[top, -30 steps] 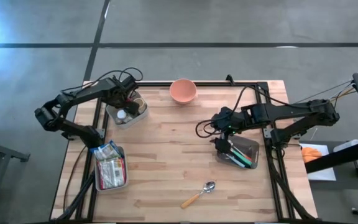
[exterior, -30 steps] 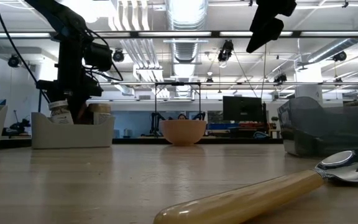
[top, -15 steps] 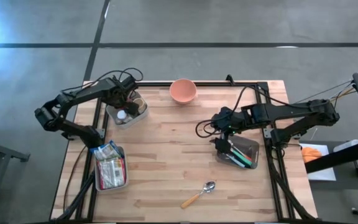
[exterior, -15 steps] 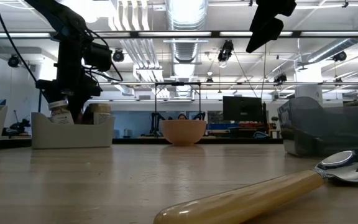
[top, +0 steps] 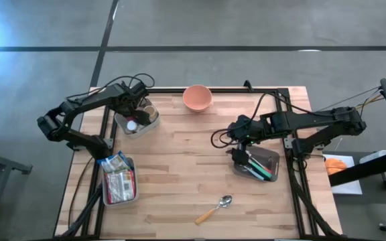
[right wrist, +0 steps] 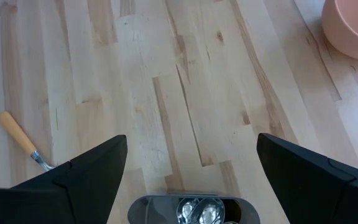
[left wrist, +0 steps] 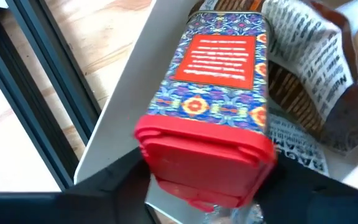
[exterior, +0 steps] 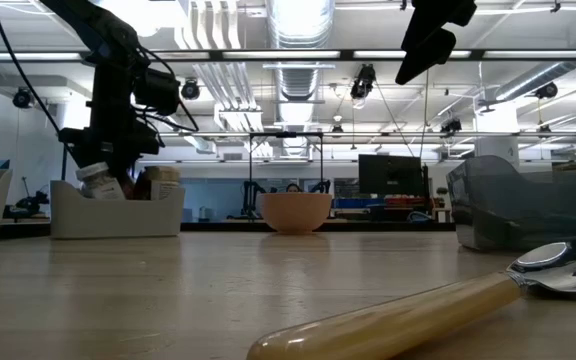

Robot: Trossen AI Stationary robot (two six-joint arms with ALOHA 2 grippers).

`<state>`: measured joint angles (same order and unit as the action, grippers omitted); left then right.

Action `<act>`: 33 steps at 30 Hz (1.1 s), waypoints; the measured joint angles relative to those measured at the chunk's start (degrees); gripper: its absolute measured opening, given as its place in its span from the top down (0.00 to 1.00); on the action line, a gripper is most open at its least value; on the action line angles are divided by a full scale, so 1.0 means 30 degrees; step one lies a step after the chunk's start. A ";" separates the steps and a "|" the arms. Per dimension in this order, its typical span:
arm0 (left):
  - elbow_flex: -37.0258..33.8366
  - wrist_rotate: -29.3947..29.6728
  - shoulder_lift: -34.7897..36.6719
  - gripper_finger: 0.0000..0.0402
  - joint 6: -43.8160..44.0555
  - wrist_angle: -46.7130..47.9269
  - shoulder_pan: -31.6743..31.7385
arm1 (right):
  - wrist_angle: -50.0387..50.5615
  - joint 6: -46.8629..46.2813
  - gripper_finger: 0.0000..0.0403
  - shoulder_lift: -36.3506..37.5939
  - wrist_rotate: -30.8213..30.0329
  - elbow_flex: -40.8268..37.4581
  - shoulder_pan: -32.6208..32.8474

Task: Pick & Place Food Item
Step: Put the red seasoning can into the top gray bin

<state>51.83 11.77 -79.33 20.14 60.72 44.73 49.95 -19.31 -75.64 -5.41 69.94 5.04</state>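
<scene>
A container with a red lid (left wrist: 207,149) and a blue patterned label (left wrist: 219,74) lies slanted in the pale bin (top: 151,121) at the table's far left, among printed food packets (left wrist: 303,68). My left gripper (top: 138,110) reaches down into that bin and is open around the container. In the low view a small white-labelled jar (exterior: 98,180) leans beneath that gripper (exterior: 118,150). My right gripper (top: 236,137) hangs open above the table's right side, over a grey bin (top: 256,164), holding nothing. My left gripper straddles the container at its red-lid end (left wrist: 160,163), one finger (left wrist: 114,183) on each side of the lid. The fingers come from above, pointing steeply down. The container leans inside the bin, its far end resting among the packets.
A pink bowl (top: 197,98) stands at the far edge. A wooden-handled spoon (top: 214,209) lies near the front. A bin of snack packs (top: 118,179) sits at the left edge. The grey bin on the right holds utensils. Bare wood fills the middle.
In the low view the small jar under my left gripper has tipped from upright to leaning. Neither arm has shifted its place.
</scene>
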 joint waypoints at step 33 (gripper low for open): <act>0.2601 0.1792 -0.0496 0.50 -0.1866 0.4874 0.0036 | -0.0472 0.0423 0.11 -0.0331 0.1466 -0.1017 0.0290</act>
<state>59.64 17.15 -80.82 14.54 75.34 44.84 48.54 -18.04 -76.63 -1.02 66.89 5.91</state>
